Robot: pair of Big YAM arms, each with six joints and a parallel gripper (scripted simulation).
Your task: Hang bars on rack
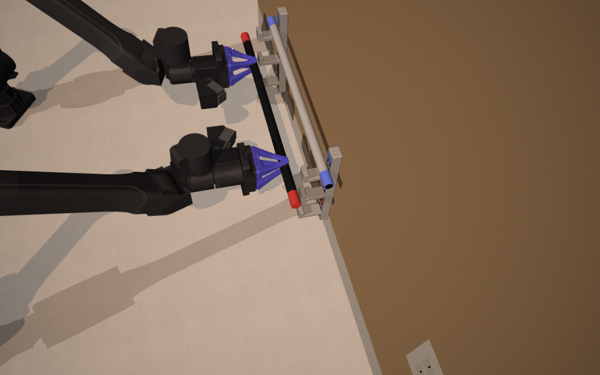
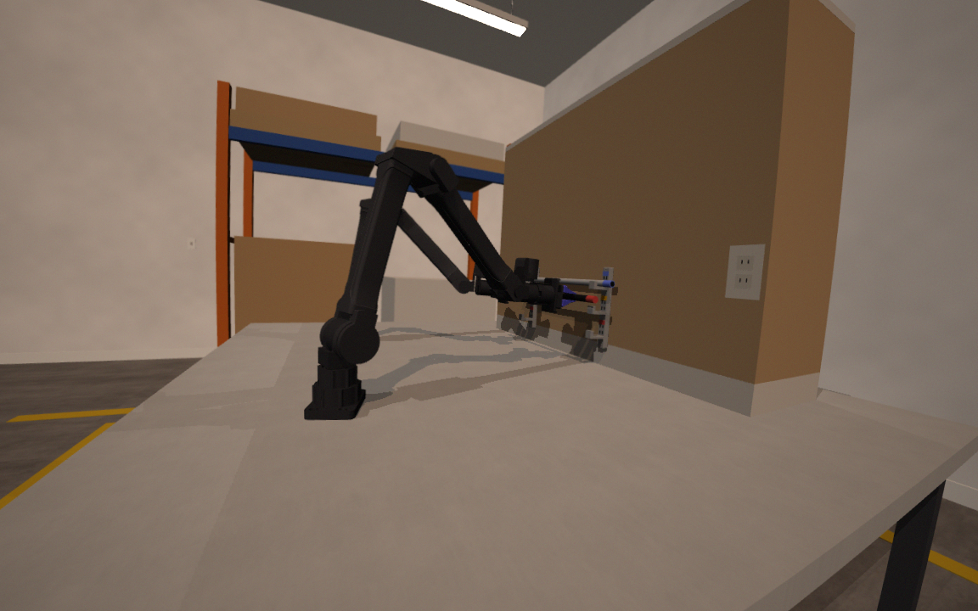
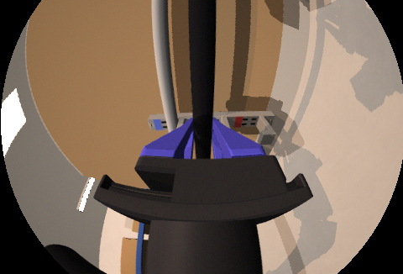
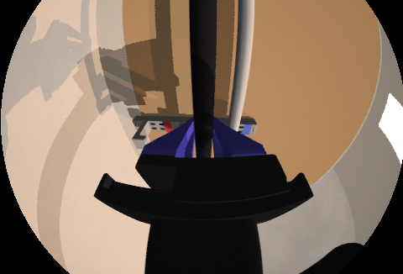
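A black bar with red ends (image 1: 269,119) (image 2: 590,299) (image 3: 202,55) (image 4: 203,34) is held off the rack (image 1: 335,160), just in front of its arm tips, at about the height between the top and middle pairs. My left gripper (image 1: 254,60) (image 3: 202,122) is shut on it near the far end; my right gripper (image 1: 286,161) (image 4: 203,122) is shut on it near the near end. A grey bar with blue ends (image 1: 300,98) (image 3: 159,34) (image 4: 245,34) lies on the top pair, by the blue labels (image 3: 158,124) (image 4: 248,129). Red labels (image 3: 238,122) (image 4: 168,126) mark the lowest pair.
The brown wall panel (image 1: 479,163) (image 2: 667,227) stands right behind the rack. The table top (image 1: 227,289) (image 2: 477,486) lies below both arms. The middle and lowest rack arms carry no bar. A wall outlet (image 2: 744,271) is far from the rack.
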